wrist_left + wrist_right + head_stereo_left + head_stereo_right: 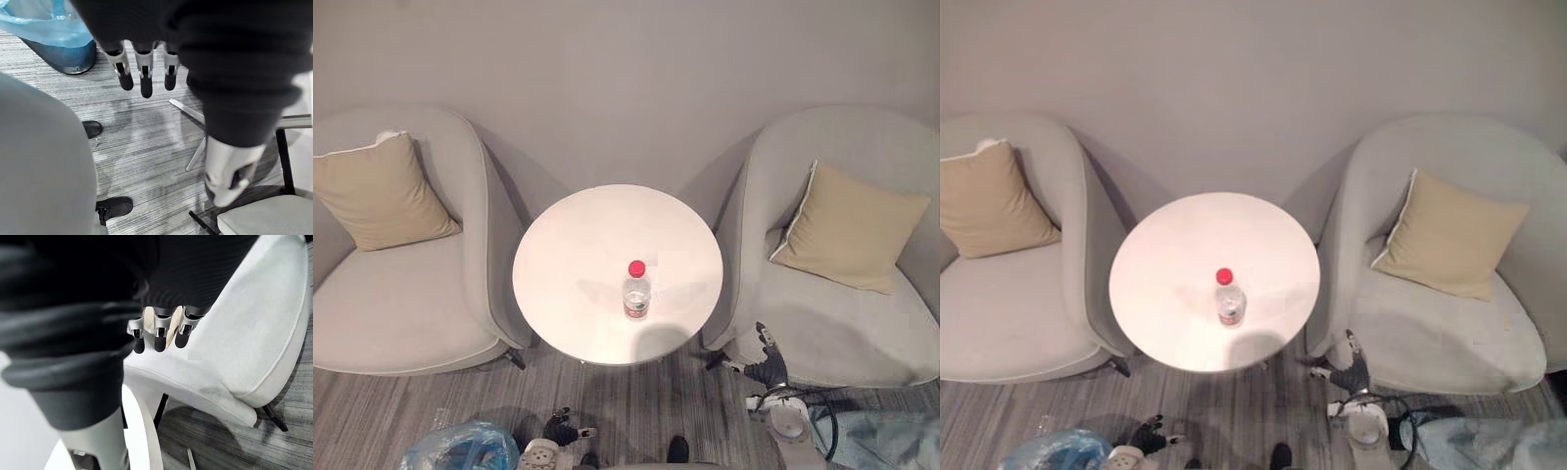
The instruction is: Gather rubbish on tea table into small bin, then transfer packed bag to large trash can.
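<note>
A plastic bottle (637, 291) with a red cap stands upright and alone on the round white tea table (570, 245), near the edge of the surface closest to the robot. The table sits between two pale grey armchairs, one to the left (401, 313) and one to the right (847, 333), each with a tan cushion (378, 192) (851, 228) propped against its back, all set against a plain grey wall.

The robot's left hand (560, 430) hangs low over the grey striped carpet (372, 411), well apart from the bottle. Its fingers (145, 73) are straight and slack, the thumb set apart, with nothing in them. Just beside that hand, on the floor, stands the small bin (460, 447) lined with a light blue bag.

The right hand (768, 366) is at the front edge of the right armchair's seat, below the table's rim. Its fingers (159, 335) are likewise extended and loose, and they hold nothing.
</note>
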